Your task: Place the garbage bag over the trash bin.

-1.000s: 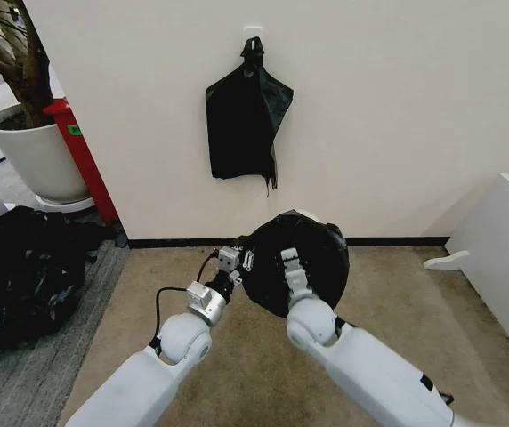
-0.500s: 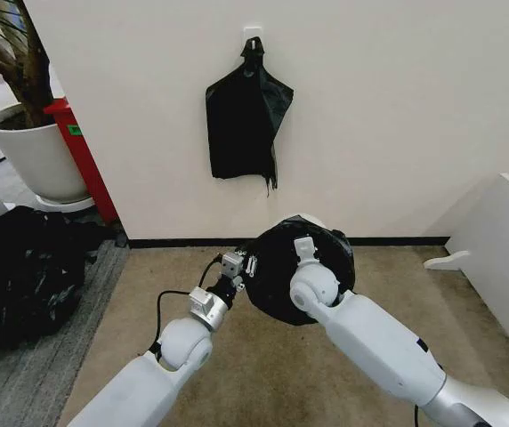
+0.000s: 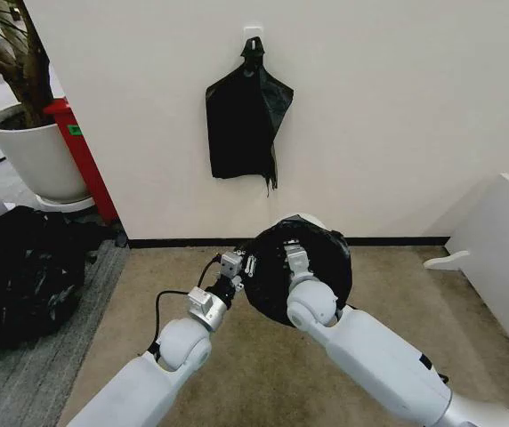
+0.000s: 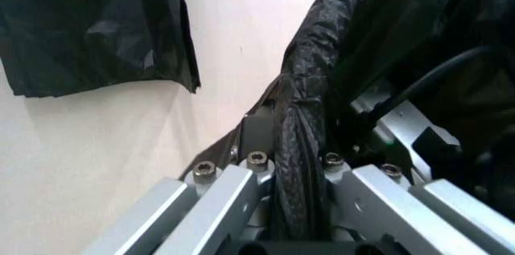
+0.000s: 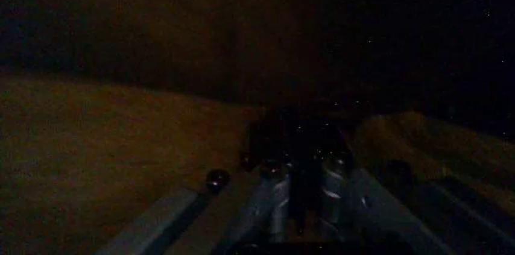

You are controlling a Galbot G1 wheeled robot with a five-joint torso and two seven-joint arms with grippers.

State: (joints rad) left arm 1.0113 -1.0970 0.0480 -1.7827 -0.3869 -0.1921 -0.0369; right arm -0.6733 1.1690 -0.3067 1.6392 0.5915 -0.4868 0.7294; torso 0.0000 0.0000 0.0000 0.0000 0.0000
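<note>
A bundle of black bags (image 3: 243,120) hangs at twelve o'clock; white plant pot (image 3: 35,153), black plastic heap (image 3: 23,276) at nine.

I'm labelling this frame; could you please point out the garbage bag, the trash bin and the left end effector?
garbage bag (image 3: 272,289): head view, black film over the mouth.
trash bin (image 3: 306,217): head view, white far rim.
left end effector (image 3: 247,265): head view, fingertips at the bag's edge.

My glossy black garbage bag (image 3: 319,267) covers the cream-white trash bin (image 3: 305,217); my arms are white, the carpet (image 3: 237,391) tan.
</note>
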